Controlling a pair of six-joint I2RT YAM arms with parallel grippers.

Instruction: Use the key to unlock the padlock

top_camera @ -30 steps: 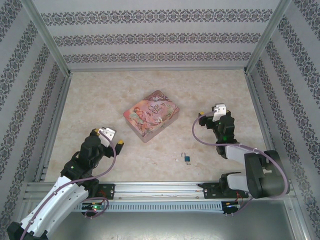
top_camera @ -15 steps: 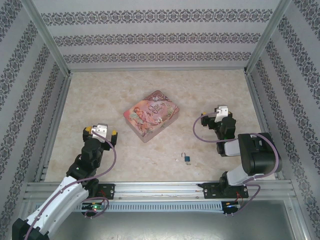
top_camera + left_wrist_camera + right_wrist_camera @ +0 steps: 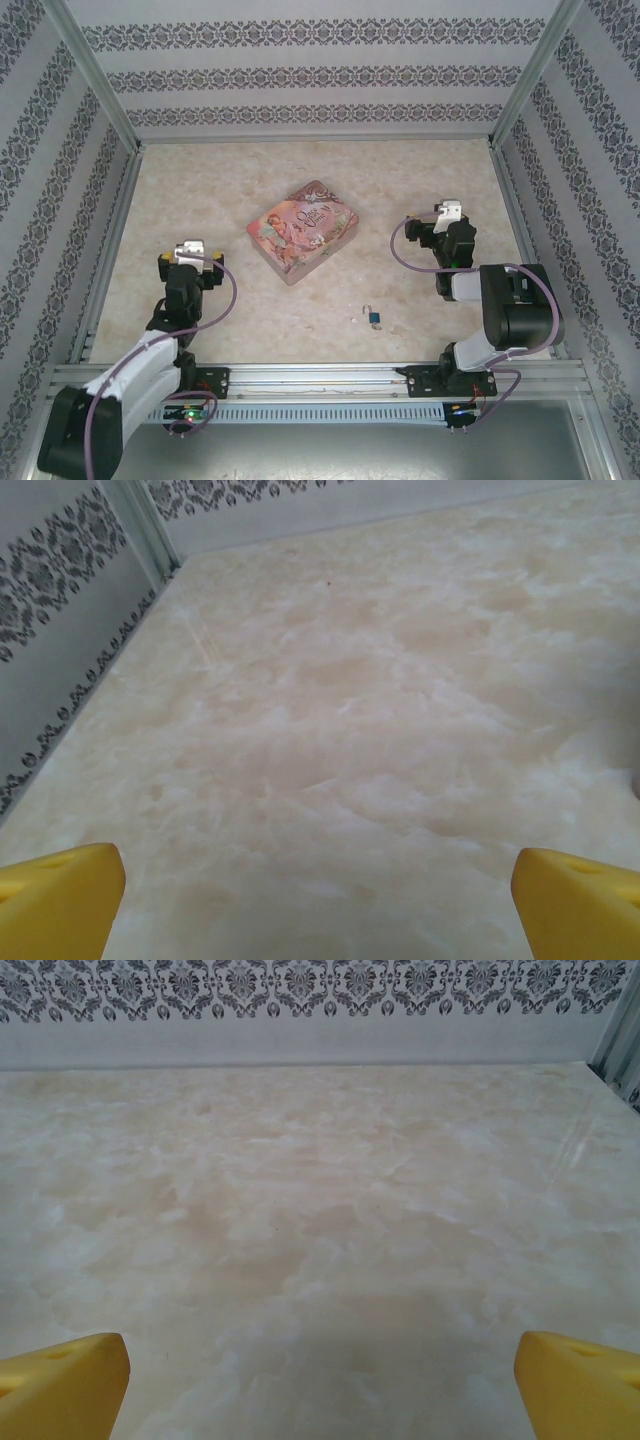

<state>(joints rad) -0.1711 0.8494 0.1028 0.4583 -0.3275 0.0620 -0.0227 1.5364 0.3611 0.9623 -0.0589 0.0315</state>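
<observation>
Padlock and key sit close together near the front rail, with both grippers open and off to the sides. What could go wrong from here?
1. The key is a tiny sliver lying flat on the table. Wide fingers may push it along instead of pinching it.
2. The padlock lies right beside the key, so reaching for one could knock the other.
3. The left gripper and right gripper face the far wall, away from both, so a blind approach is likely.

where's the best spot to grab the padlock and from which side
Best guess: take the padlock by its blue body, not the thin shackle, coming straight down; it lies low on the table with open space around, the key just left of it.
</observation>
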